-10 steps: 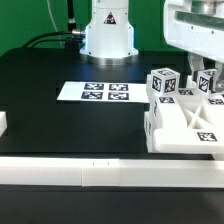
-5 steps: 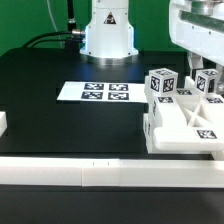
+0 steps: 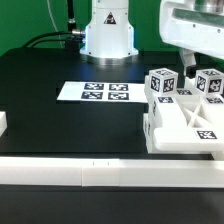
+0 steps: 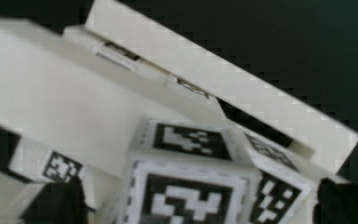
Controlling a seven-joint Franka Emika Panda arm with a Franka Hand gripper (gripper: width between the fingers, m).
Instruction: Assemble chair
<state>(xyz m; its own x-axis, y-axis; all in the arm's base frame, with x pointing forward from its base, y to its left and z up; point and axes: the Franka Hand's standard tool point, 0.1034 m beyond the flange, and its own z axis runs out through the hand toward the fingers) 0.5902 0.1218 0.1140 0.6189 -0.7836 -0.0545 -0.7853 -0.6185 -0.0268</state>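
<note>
Reading the parts, I found no brand or legible writing, only black-and-white square marker tags on the chair (image 3: 185, 115) and the marker board (image 3: 95, 92). The chair sat on the black table (image 3: 60, 120) at the exterior view's right, against the white border rail (image 3: 100, 171). My gripper (image 3: 190, 70) hung just above its tagged posts (image 4: 190, 180); finger spread: open.

A thin flat white marker board (image 3: 93, 92) lay on the black table (image 3: 60, 125), with a long low white border rail (image 3: 110, 173) well in front of it.
</note>
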